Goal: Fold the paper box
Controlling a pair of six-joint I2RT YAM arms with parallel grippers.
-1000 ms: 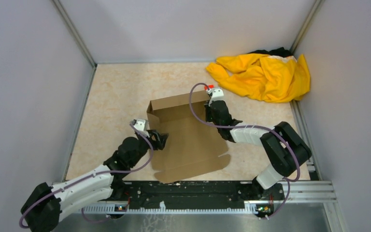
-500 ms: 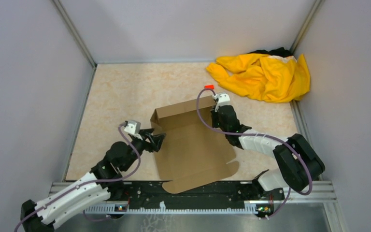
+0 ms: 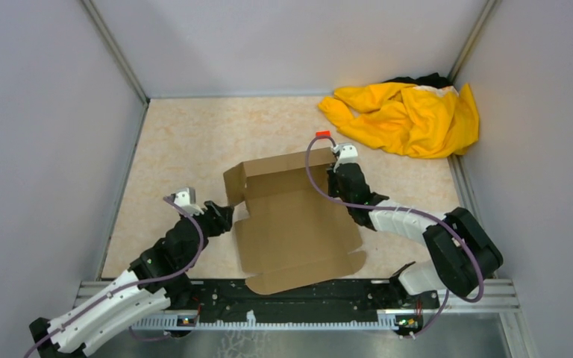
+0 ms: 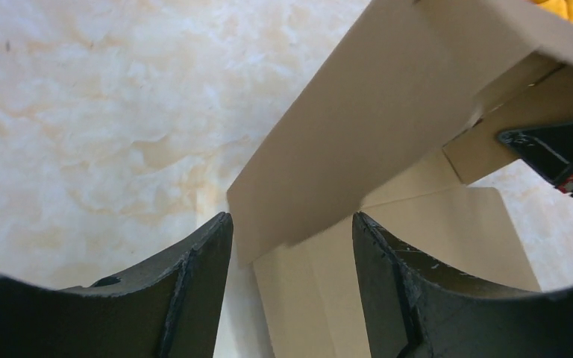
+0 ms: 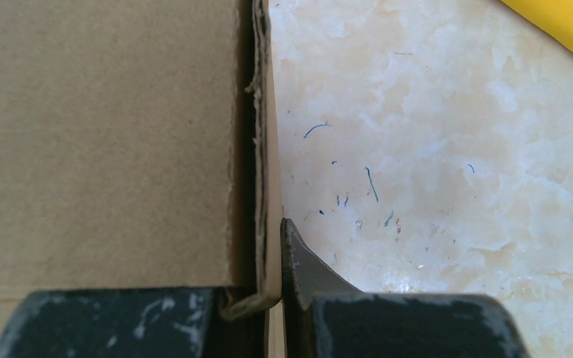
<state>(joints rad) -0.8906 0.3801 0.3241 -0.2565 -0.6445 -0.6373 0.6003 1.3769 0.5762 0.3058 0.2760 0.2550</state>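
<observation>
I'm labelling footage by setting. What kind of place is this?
Likely a robot test cell: plain grey partition walls enclose a beige marble-patterned tabletop, and two black-and-white robot arms are bolted to a black metal rail at its near edge.

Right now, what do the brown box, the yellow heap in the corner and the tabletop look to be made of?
The box: brown corrugated cardboard, matte and unprinted; its cut edge shows layers in the right wrist view. The yellow heap: soft cloth, judging by its folds and creases. The tabletop: smooth, cream, marble-patterned; laminate or stone, I cannot tell.
</observation>
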